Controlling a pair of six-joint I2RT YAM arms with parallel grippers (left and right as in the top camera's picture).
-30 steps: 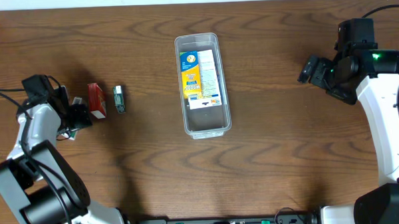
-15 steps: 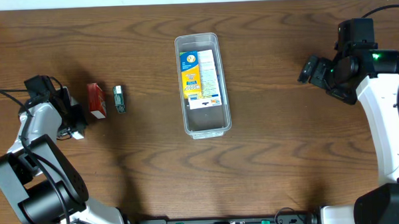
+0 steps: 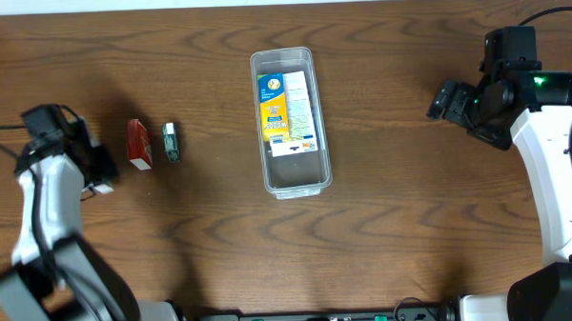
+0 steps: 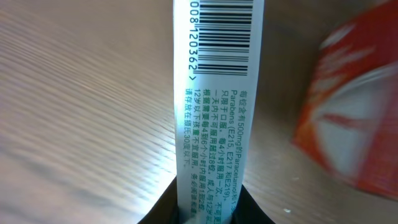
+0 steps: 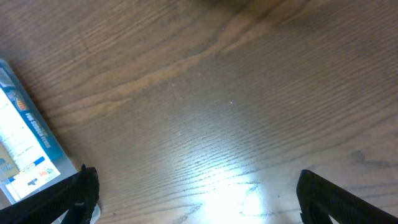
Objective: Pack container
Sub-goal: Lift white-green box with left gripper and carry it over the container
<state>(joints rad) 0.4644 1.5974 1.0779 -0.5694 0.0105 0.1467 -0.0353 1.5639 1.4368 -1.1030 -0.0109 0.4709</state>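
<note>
The container [image 3: 307, 175], a clear long bin, stands at the table's middle with a white, yellow and blue carton [image 3: 286, 111] lying in it. At the far left my left gripper [image 3: 100, 175] is shut on a thin white box [image 4: 214, 93] printed with a barcode and small text. Its dark fingers [image 4: 163, 213] press both sides of that box. A red box [image 3: 139, 145] lies just right of it, blurred in the left wrist view [image 4: 354, 106]. My right gripper [image 3: 448, 100] hangs open to the container's right, over bare wood, its fingertips [image 5: 78, 194] far apart.
A small dark green item [image 3: 171, 142] lies right of the red box. The container's corner [image 5: 22, 140] shows at the left edge of the right wrist view. Brown wooden tabletop [image 3: 412, 223] surrounds everything.
The left gripper has shut on the thin white box and risen slightly. The right arm has not moved.
</note>
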